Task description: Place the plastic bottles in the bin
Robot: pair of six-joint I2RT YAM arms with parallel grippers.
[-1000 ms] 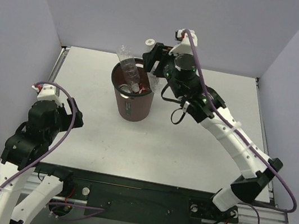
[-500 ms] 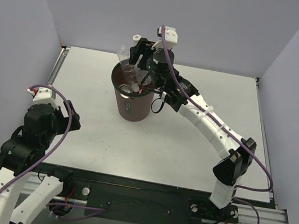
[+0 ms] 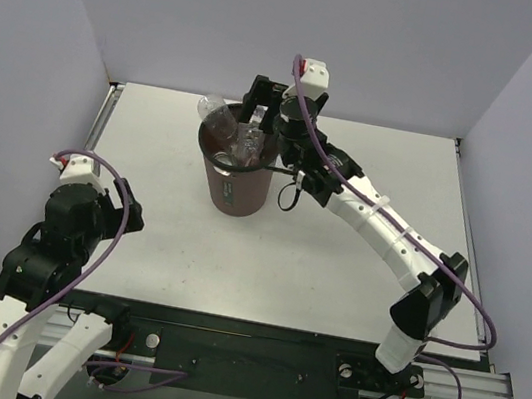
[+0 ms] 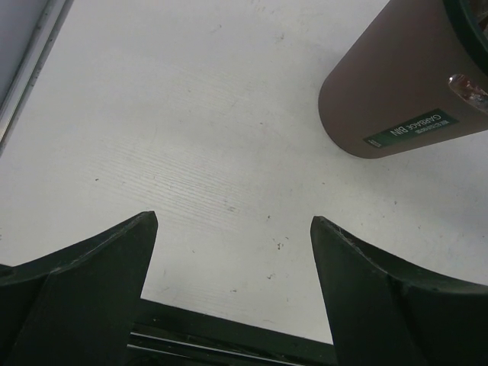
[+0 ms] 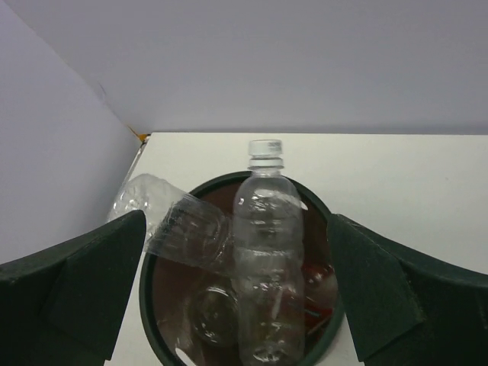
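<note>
- One dark brown, round, tapered plastic bin [image 3: 237, 190] stands upright on the white table [image 3: 166, 255], toward the rear left, with one green label [image 4: 408, 128] on its side
- Three clear, crinkly plastic bottles show in the bin's mouth in the right wrist view
- The first, a tall capped bottle [image 5: 267, 252], stands nearly upright mid-opening, its cap above the rim
- The second, a leaning bottle [image 5: 171, 221], tilts out over the rim on the side nearest the left wall, one end poking outside
- The third, a low bottle [image 5: 210, 309], is seen end-on, deeper down, just beside the tall one
- One red patch [image 5: 316, 278] lies low inside; what it is cannot be told
- The right gripper [image 5: 236, 221] hovers over the bin's mouth, jaws spread wide; the tall capped bottle sits between them with a gap on each side, ungripped
- The left gripper [image 4: 229, 259] hangs over the front left of the table, well apart from the bin, jaws wide apart over bare table
</note>
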